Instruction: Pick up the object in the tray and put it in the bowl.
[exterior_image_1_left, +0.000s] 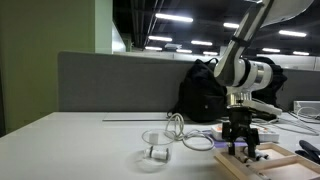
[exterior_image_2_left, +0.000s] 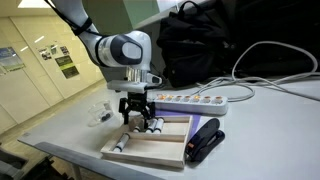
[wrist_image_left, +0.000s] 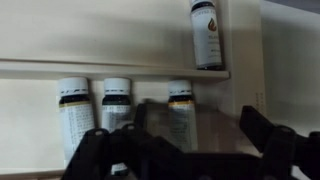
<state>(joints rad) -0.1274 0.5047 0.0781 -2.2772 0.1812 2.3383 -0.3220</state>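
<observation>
The light-wood tray (exterior_image_2_left: 160, 150) with inner dividers (wrist_image_left: 110, 69) lies at the table's near edge; it also shows in an exterior view (exterior_image_1_left: 262, 162). Several small pale stubby bottles lie in it. My gripper (wrist_image_left: 185, 150) hangs low over the tray in both exterior views (exterior_image_1_left: 238, 140) (exterior_image_2_left: 137, 118). It is open, its fingers on either side of one pale bottle (wrist_image_left: 181, 112). Two more bottles (wrist_image_left: 115, 108) lie beside it and one (wrist_image_left: 207, 35) lies beyond the divider. The clear bowl (exterior_image_1_left: 155, 155) (exterior_image_2_left: 100, 112) stands apart from the tray, and something small and pale shows in it.
A white power strip (exterior_image_2_left: 195, 99) with a white cable (exterior_image_1_left: 185, 135) lies behind the tray. A black stapler (exterior_image_2_left: 205, 141) sits against the tray's side. A black backpack (exterior_image_1_left: 203, 95) stands at the grey partition.
</observation>
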